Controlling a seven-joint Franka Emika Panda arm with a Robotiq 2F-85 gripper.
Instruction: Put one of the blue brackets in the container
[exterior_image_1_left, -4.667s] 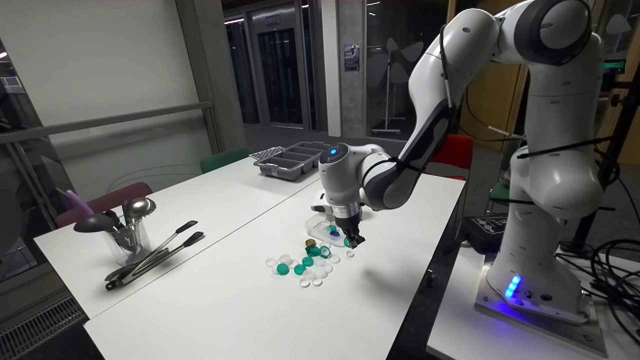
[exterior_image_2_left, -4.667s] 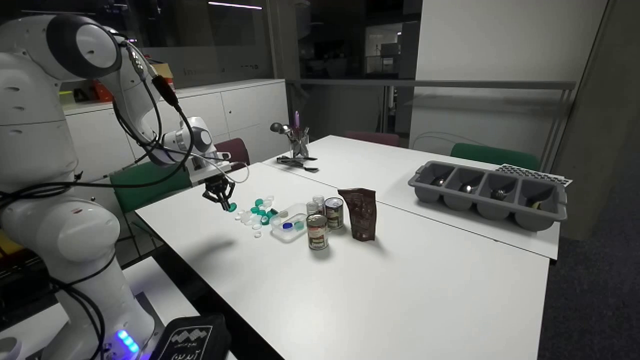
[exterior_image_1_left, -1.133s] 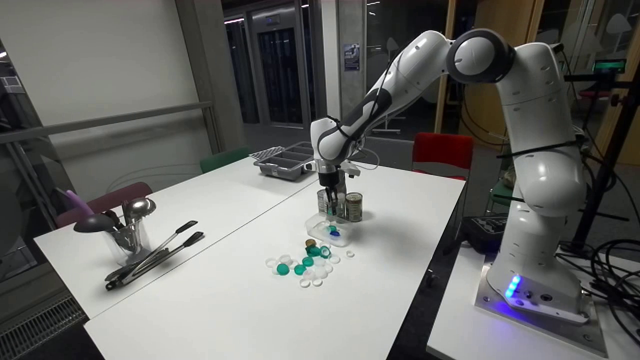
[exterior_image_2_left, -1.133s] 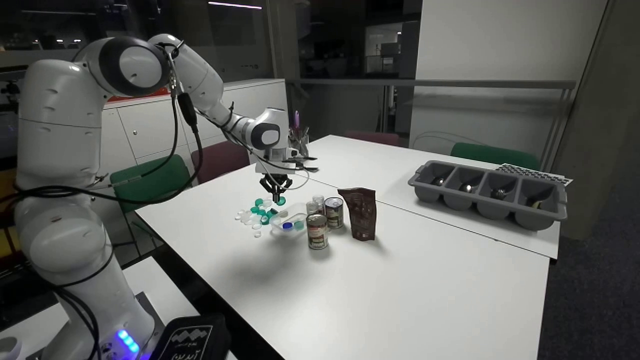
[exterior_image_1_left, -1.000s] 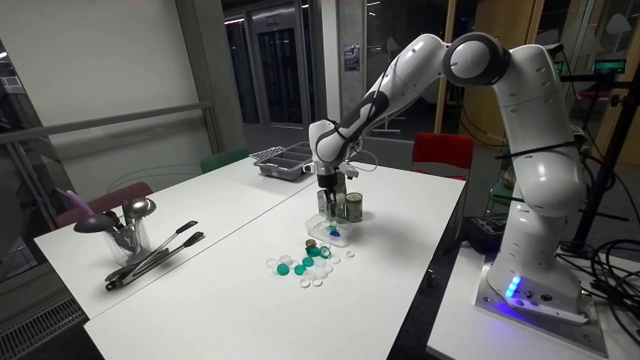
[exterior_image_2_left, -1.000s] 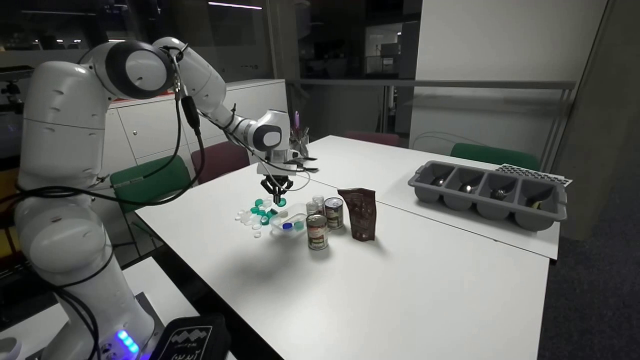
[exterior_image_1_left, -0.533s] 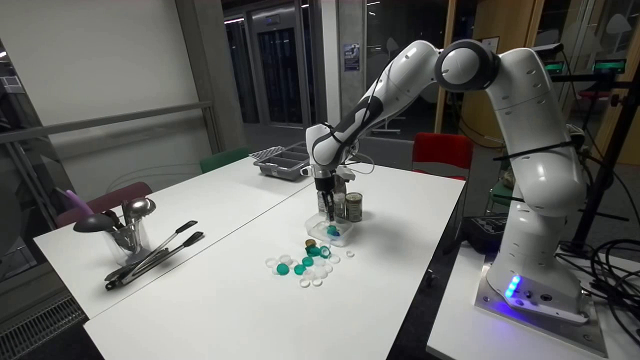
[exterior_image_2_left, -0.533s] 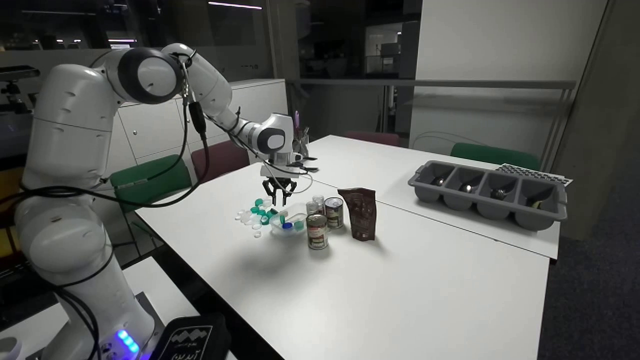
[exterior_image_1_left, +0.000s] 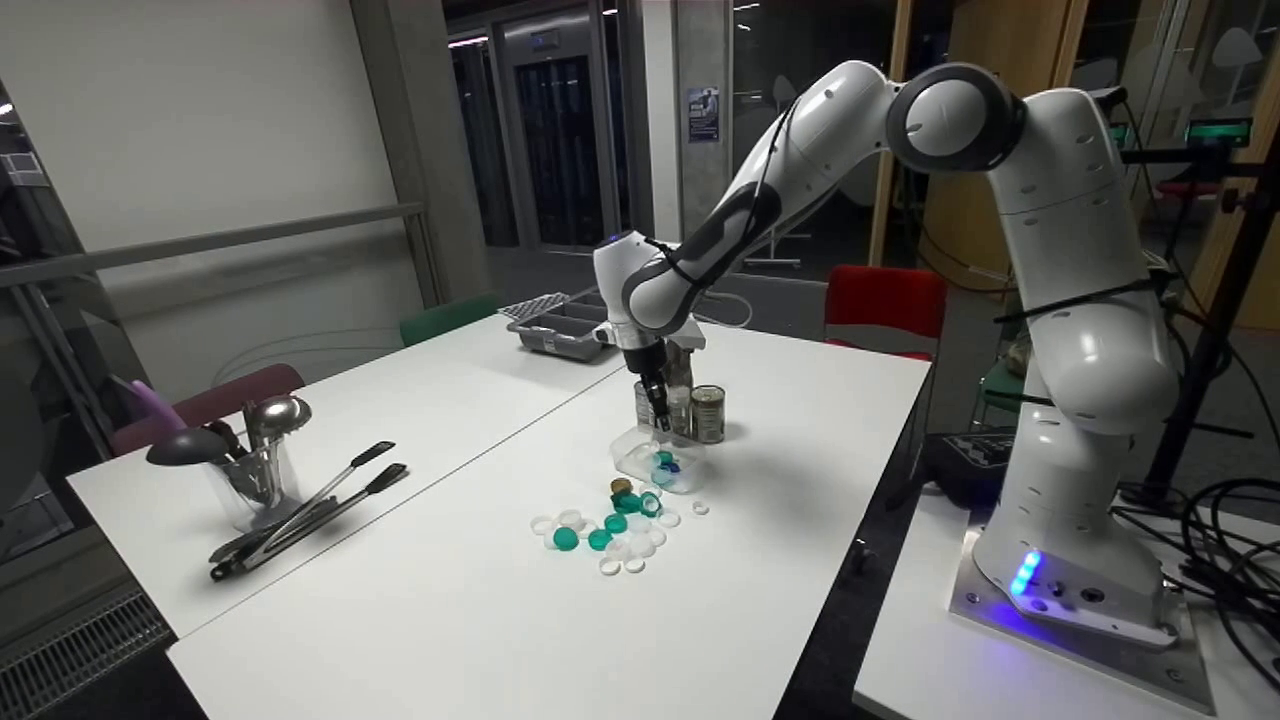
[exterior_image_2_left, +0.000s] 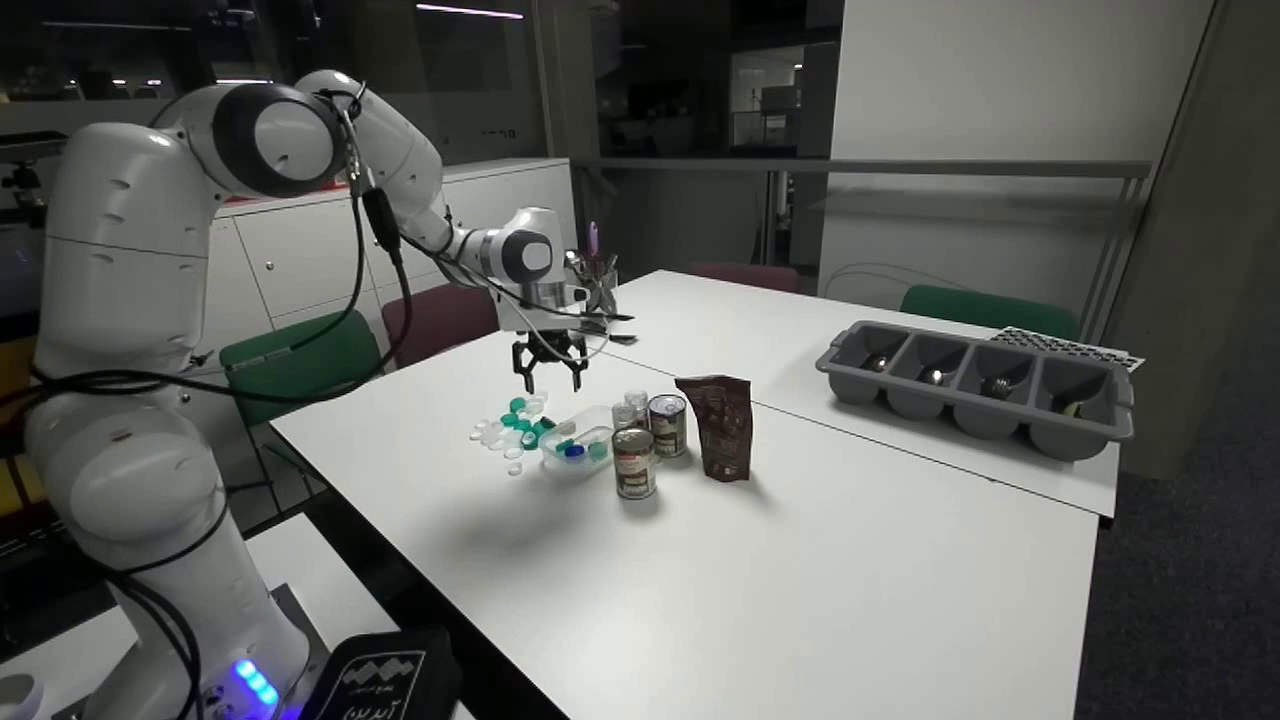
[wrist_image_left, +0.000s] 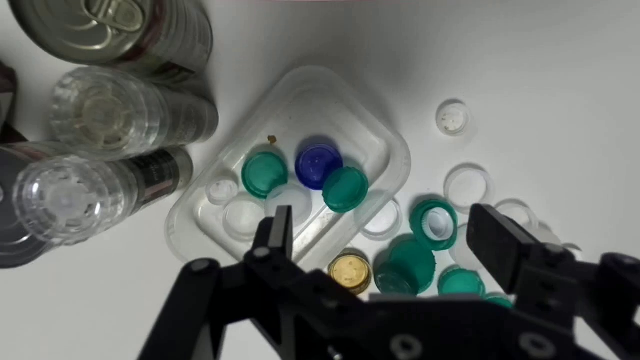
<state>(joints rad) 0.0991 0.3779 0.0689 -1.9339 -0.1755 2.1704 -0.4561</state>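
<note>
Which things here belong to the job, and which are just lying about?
For the job:
green caps, apparently the "brackets"
clear container
gripper, open

Just lying about:
white caps
cans
clear-topped jars
brown pouch
grey tray
utensils

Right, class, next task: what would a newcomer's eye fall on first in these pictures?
Probably the big white jointed robot arm, bent over the white table in both exterior views, its black two-fingered hand open. Then, in the wrist view, the single dark-blue round plastic cap, lying beside two green round plastic caps inside the clear plastic tub.
</note>
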